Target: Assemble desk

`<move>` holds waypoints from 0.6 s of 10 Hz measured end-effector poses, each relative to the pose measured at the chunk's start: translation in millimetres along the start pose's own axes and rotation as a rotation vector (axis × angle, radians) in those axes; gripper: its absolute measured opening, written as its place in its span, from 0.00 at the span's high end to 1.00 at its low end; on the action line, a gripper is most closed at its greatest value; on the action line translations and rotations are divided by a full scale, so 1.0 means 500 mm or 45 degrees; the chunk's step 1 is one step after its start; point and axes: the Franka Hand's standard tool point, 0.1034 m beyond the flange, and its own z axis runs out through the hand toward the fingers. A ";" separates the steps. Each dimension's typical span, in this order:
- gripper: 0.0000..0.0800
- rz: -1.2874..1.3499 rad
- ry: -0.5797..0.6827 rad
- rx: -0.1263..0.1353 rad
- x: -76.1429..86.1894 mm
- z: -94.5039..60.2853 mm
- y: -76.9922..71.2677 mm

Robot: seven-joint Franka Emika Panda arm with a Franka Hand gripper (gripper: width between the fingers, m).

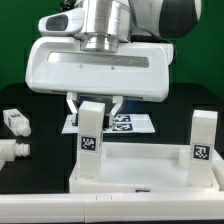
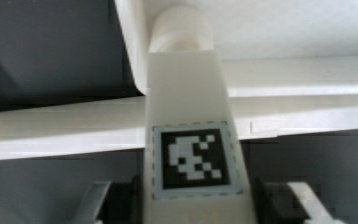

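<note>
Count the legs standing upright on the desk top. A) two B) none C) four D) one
A: one leg stands between the fingers of the gripper, and a second leg stands at the exterior view's right.

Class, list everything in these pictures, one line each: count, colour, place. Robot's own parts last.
desk top: one, white, on the table, behind the white rail nearest the exterior camera.
upright legs: two, white with black-and-white tags, standing on the desk top, one toward the exterior view's left, one at its right.
lying legs: two, white, on the table at the exterior view's left.
marker board: one, white with tags, flat behind the desk top.
table: one, black.
gripper: one, white, fingers either side of one upright leg.
</note>
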 end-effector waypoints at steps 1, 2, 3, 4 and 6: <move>0.64 0.000 0.000 0.000 0.000 0.000 0.000; 0.41 0.000 0.000 0.000 0.000 0.000 0.000; 0.41 0.000 0.000 0.000 0.000 0.000 0.000; 0.24 0.001 -0.012 0.004 -0.002 0.001 -0.001; 0.20 0.033 -0.102 0.047 0.010 -0.013 0.003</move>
